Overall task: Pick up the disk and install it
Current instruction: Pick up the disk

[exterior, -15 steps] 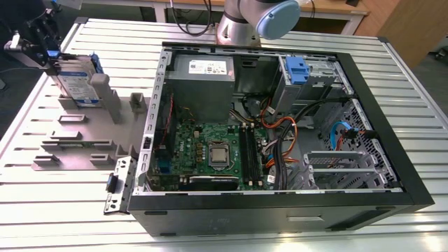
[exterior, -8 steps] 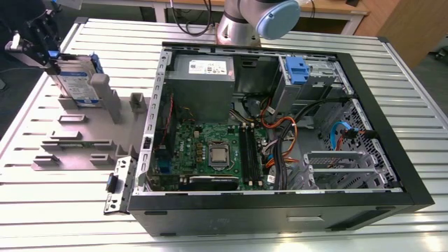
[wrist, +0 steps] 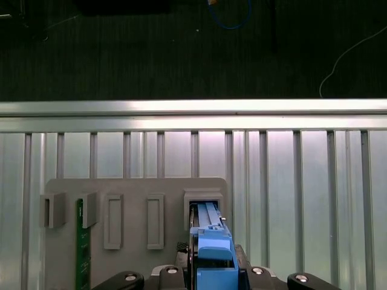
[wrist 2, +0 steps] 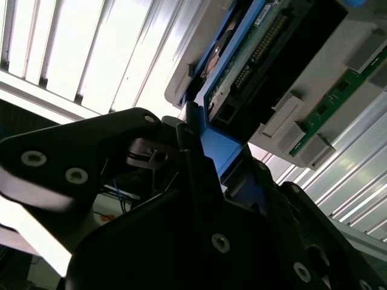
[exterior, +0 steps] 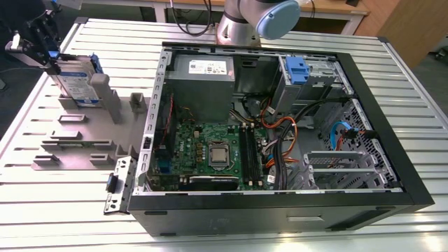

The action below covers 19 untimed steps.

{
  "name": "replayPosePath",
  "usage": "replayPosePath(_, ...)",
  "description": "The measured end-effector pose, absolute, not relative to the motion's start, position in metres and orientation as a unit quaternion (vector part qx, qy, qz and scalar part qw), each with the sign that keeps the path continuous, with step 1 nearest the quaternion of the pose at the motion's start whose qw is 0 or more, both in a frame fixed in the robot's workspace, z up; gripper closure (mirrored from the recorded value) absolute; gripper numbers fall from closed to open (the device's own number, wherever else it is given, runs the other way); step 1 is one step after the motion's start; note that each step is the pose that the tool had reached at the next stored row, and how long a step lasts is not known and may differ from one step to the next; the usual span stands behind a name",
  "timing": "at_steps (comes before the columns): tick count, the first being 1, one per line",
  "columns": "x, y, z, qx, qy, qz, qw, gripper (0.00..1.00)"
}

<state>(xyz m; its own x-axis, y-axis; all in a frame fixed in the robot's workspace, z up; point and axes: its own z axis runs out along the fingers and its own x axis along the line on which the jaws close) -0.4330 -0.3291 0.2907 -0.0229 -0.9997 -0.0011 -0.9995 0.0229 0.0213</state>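
Exterior view: the disk [exterior: 75, 83] stands on edge in a slot of the grey holder [exterior: 126, 131], at the far end of the tabletop [exterior: 56, 199] on the exterior view's left. The tool [exterior: 50, 58] sits at the disk's upper far corner, touching it. The open case [exterior: 399, 157] lies well apart, toward the exterior view's right, and the bay with the blue latch [exterior: 297, 71] at its far side holds no drive. I judge the task to be at its start: the grasp is made or being made, the disk has not been lifted clear of the holder, and the carry and the fitting are not yet done.

Second wrist view: the black fingers [wrist 2: 188, 139] lie against both sides of the disk's blue frame [wrist 2: 221, 151], with no gap to be seen. The tool looks closed on the frame's edge. The disk's body [wrist 2: 248, 57] runs away from the tool into the holder [wrist 2: 284, 121].

First wrist view: the blue frame [wrist: 211, 254] comes straight up between the tool's two halves, and its lower end sits in the holder's end slot [wrist: 202, 199]. So the disk is centred in the tool, gripped by its top edge, with its foot in the slot.
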Motion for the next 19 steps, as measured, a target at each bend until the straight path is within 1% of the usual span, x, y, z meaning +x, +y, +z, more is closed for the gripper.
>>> replayPosePath(19, -0.4330, -0.3291, 0.2922, 0.699, -0.715, -0.007, 0.008, 0.64)
